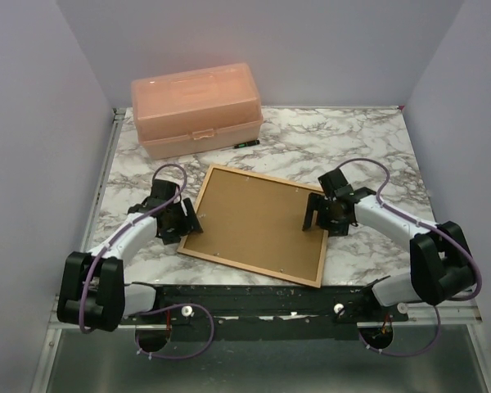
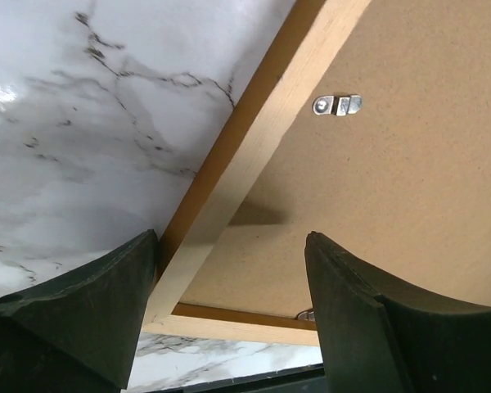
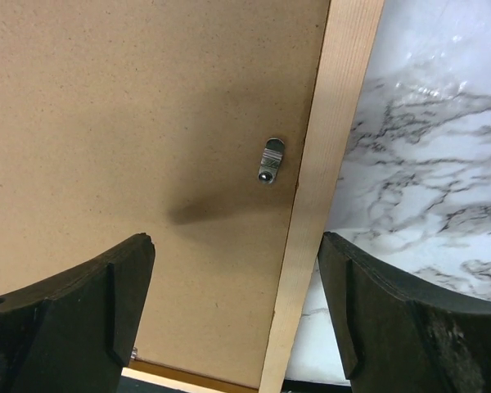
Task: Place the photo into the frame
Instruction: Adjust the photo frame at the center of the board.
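Observation:
The wooden frame (image 1: 208, 182) lies face down in the middle of the marble table, its brown backing board (image 1: 258, 221) filling it. The photo is hidden from view. My left gripper (image 1: 182, 222) is open and straddles the frame's left edge (image 2: 254, 164) near the front left corner. My right gripper (image 1: 321, 214) is open and straddles the frame's right edge (image 3: 331, 155). A small metal clip (image 2: 337, 105) sits on the board by the left edge; another clip (image 3: 270, 160) sits by the right edge. Neither gripper holds anything.
A pink plastic box (image 1: 195, 108) stands at the back left of the table (image 1: 344, 135), with a small dark item (image 1: 245, 143) by its front edge. Grey walls close in the left, back and right sides.

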{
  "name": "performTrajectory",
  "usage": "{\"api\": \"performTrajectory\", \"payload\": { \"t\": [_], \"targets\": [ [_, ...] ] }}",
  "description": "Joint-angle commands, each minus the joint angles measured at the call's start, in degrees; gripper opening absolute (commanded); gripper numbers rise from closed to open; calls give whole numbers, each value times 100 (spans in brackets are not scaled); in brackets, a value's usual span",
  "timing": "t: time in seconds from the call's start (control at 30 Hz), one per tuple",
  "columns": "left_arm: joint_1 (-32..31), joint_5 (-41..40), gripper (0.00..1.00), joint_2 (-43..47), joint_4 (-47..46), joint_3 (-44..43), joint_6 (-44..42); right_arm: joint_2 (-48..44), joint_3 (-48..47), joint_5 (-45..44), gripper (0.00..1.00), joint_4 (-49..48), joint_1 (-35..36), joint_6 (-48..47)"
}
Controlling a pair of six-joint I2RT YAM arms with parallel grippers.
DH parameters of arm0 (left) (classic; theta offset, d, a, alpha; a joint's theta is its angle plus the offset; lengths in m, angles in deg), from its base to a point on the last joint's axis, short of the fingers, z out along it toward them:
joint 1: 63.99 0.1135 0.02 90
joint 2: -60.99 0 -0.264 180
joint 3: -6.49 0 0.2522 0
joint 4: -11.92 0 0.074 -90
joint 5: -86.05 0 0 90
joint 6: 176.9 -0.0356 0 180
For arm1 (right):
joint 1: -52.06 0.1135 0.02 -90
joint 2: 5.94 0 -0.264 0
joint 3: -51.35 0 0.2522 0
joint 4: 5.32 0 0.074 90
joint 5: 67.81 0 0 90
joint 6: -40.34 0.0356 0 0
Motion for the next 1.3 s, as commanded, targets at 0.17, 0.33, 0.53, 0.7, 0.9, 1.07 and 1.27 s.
{"api": "performTrajectory", "payload": {
  "t": [0.17,0.33,0.53,0.7,0.9,1.07,1.27],
  "targets": [
    [-1354,285,72,1400,-195,1266,1626,723,-754,746,87,-122,-6,-534],
    [-1732,131,72,2488,135,1874,2273,918,-859,1026,87,-207,-6,-583],
    [-1975,-71,72,3732,451,2265,2772,755,-791,907,90,-280,-13,-514],
    [-1992,-65,75,3738,447,2280,2775,764,-841,424,98,-104,-6,-494],
    [-1992,-531,95,3264,909,1669,2520,724,-832,108,100,-19,-92,-485],
    [-1984,-1008,98,2668,1262,975,2131,749,-864,241,100,-79,-294,-567],
    [-1883,-1371,99,1743,1398,176,1728,825,-945,332,100,-69,-611,-651]
  ]
}}
